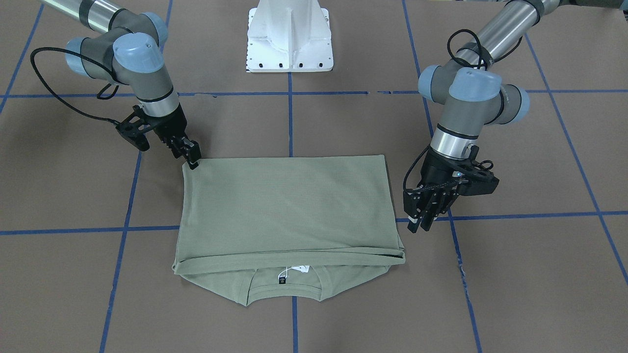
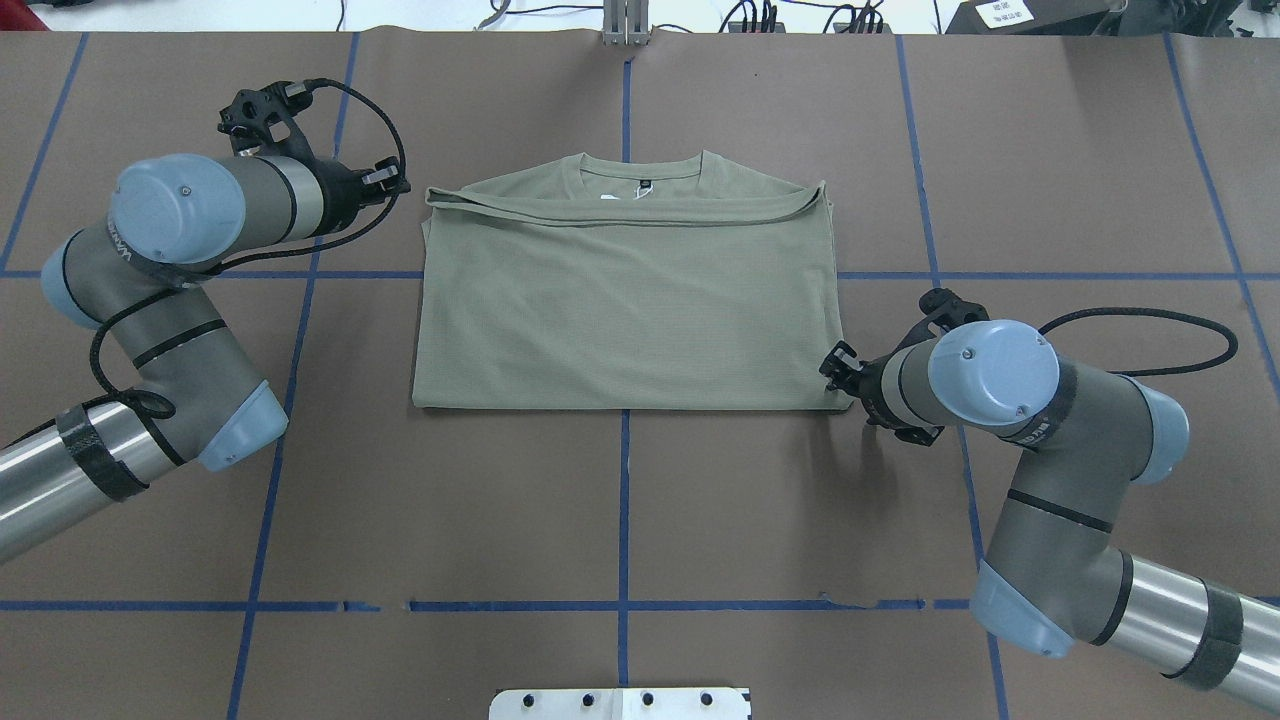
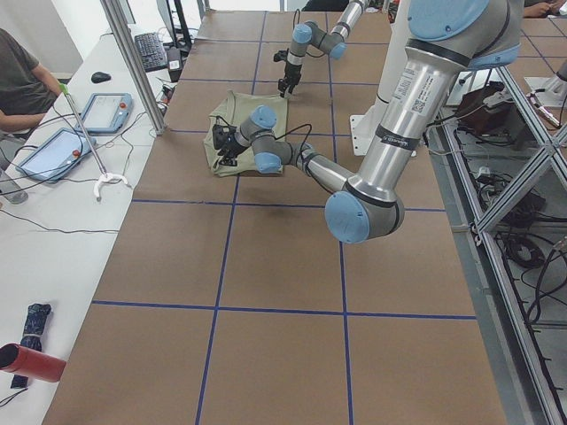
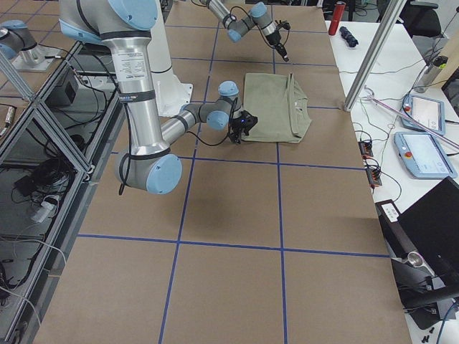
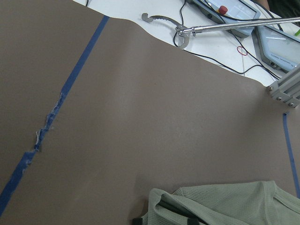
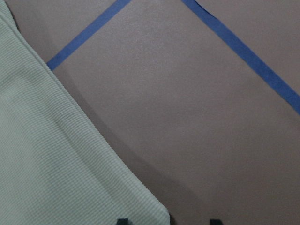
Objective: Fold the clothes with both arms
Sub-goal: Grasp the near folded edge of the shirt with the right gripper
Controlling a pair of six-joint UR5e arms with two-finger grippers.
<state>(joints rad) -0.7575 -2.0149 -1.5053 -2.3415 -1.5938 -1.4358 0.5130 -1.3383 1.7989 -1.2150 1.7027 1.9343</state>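
The sage-green knit shirt (image 1: 289,206) lies folded flat on the brown table (image 1: 314,122), with its neckline on the side away from the robot. The right gripper (image 1: 193,161) is spread wide at the shirt's near corner. The left gripper (image 1: 423,218) hangs just beside the far corner on its own side, jaws narrowly parted and holding nothing.

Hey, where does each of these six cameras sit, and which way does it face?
Front-facing: across the table, facing the base block; shirt between left gripper, view-right, and right gripper.
Overhead: behind the robot, looking forward and down; left arm enters left, right arm right.
Exterior left: robot's left table end, looking along it; left arm near.
Exterior right: opposite end; right arm near.
Left wrist: shirt corner, desk beyond.
Right wrist: looking down at shirt corner, blue tape.
Shared: every view shows the shirt.
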